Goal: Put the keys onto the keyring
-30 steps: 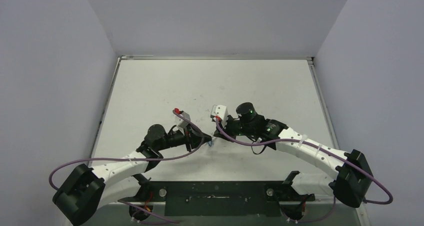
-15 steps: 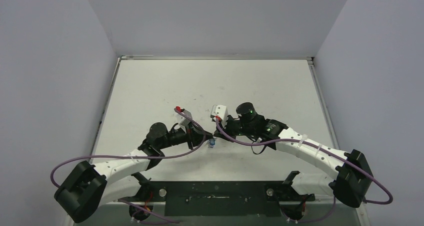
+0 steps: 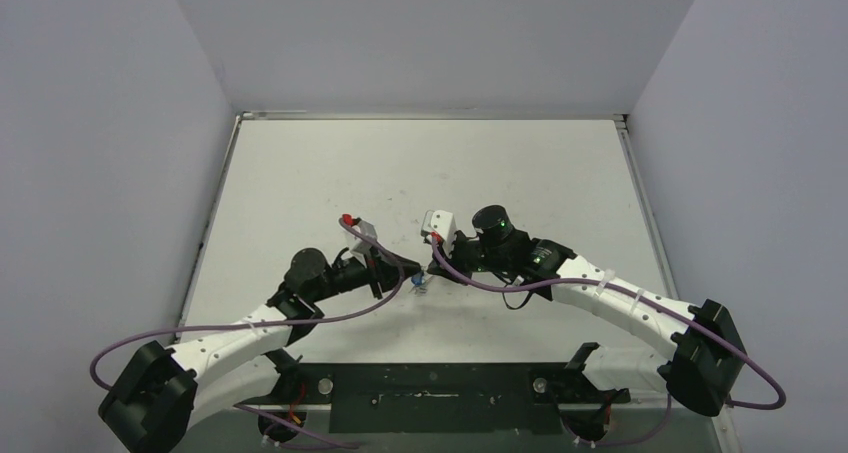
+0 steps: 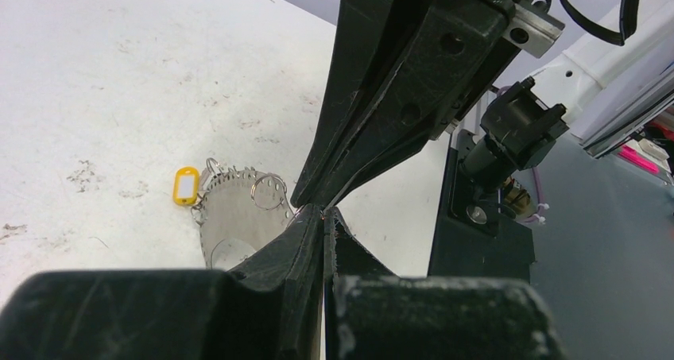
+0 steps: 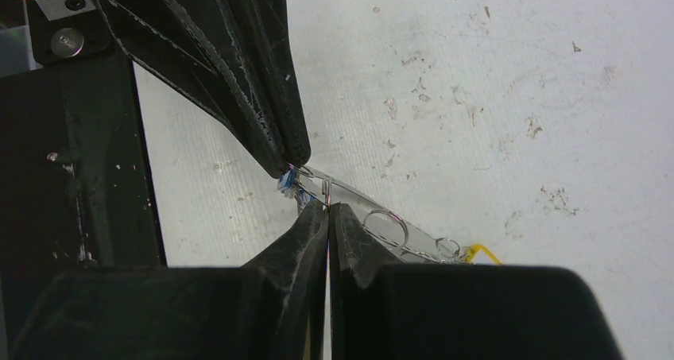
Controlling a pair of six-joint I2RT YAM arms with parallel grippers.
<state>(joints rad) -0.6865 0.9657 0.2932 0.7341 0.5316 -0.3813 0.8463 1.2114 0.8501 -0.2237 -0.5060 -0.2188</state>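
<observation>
White scuffed table, boxed in by pale grey walls at 9, 12 and 3 o'clock.

Both arms are bent in low arcs, forearms nearly flat over the table. The left arm comes in from 7 o'clock, the right arm from 4 o'clock. Their wrists meet just 6 o'clock of table centre.

Left claw is pinched fully shut. Right claw is the same, fingers pressed together. The two tips are nose to nose, as good as touching.

A blue key bit sits right at the left claw's tip. The thin silvery keyring runs out from where the tips meet. Can't tell which claw has hold of what.

The yellow-tagged key and small rings hang in the air just beside the tips.

Room:
- Elbows sit out by the 7 and 4 o'clock corners, near the side walls.
- A long stretch of table runs to the 12 o'clock edge, well apart from the claws.
- Black base plate at 6.
</observation>
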